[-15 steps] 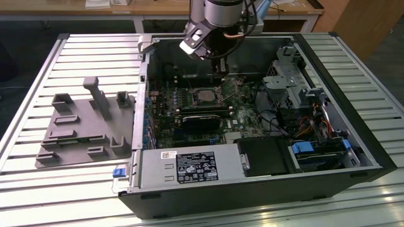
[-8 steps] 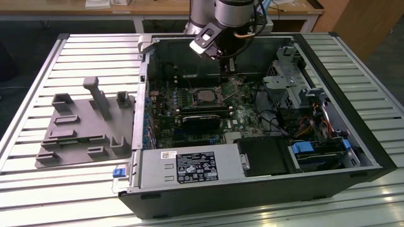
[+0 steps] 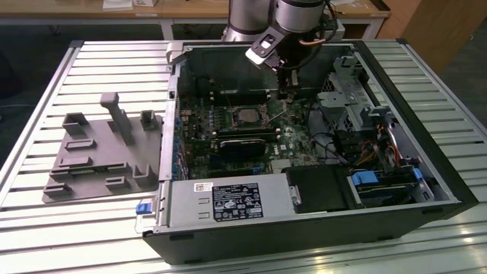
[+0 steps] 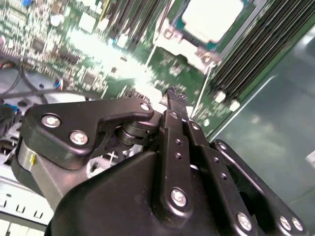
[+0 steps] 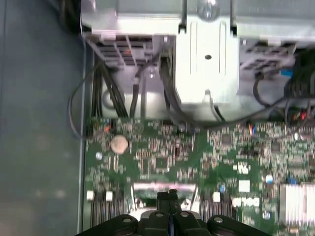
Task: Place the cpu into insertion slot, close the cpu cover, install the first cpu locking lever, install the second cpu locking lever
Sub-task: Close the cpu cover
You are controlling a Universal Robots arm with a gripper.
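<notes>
The black two-fingered gripper (image 3: 287, 96) is hanging inside the open black computer case (image 3: 304, 240) lying on the slatted metal desk (image 3: 91, 63). Its fingers are clenched together with nothing seen between them, and the tips are sitting low over the green motherboard (image 5: 162, 147). The small flat pale-grey cpu (image 4: 212, 17) is resting mid-board in the small square silvery-rimmed insertion slot (image 3: 231, 116), near the tips. The thin silvery cpu cover frame (image 4: 179, 45) is seemingly lying around it.

As I am judging it, the tips are working very near small board parts. Any sideways drift could be scraping them, or slipping off a thin locking lever so that the cover is not latching.
</notes>
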